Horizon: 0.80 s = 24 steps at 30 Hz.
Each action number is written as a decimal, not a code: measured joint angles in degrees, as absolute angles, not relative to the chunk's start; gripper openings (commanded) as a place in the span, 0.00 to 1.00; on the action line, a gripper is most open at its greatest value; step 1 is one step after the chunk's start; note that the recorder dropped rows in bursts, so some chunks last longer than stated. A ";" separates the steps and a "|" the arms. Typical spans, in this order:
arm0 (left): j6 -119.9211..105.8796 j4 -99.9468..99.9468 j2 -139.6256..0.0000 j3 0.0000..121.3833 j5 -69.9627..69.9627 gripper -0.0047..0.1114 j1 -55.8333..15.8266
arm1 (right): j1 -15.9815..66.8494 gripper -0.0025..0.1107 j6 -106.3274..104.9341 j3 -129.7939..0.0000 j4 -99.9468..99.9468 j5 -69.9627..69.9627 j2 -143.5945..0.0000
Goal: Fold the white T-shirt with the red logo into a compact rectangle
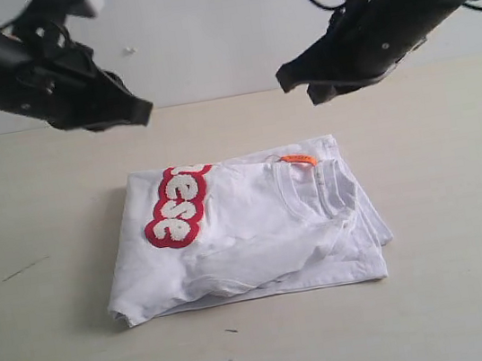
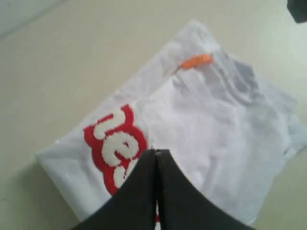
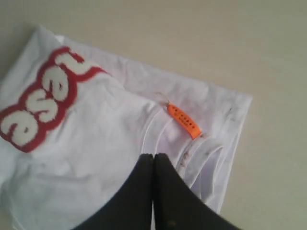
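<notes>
So, left gripper [image 2: 156,155] had its fingers pressed together with nothing between them; right gripper [image 3: 153,157] was the same, closed and empty. Both hung in the air above the far side of the table [image 1: 438,160], well clear of the cloth, left one over the left back, right one over the right back.

The white T-shirt [image 1: 258,232] lay mid-table, below and between them, already folded into a roughly rectangular stack. The red logo [image 1: 177,205] sat on top near the back-left corner, partly tucked under a fold, so only a few white letters showed. The orange neck tag [image 1: 298,160] and ribbed collar [image 1: 333,189] faced up toward the right side.

Judgement: the folding looked essentially done, with this being the release or check stage. The stack was not crisp, though: layers fanned out along the right edge, the front-left corner bulged, and the top panel was wrinkled. If anything was left, the next move called for opening a gripper, coming down on the loose right-hand layers and nudging them square without dragging the whole stack; otherwise the arms only needed to go to rest.
</notes>
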<state>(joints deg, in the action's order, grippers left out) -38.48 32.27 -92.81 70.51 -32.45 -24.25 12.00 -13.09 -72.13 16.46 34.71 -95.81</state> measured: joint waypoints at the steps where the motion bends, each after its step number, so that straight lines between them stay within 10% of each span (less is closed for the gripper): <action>1: -38.07 32.72 -91.28 70.51 -32.45 0.04 -23.94 | 12.00 0.02 -13.09 -71.02 16.58 33.90 -93.78; 24: -28.45 34.43 -40.93 49.80 -17.25 0.04 -23.35 | 12.00 0.02 -10.70 -54.69 18.81 29.23 -32.36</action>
<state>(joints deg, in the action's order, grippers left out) -28.45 34.43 -40.93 49.80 -17.25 -23.35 12.00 -10.70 -54.69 18.81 29.23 -32.36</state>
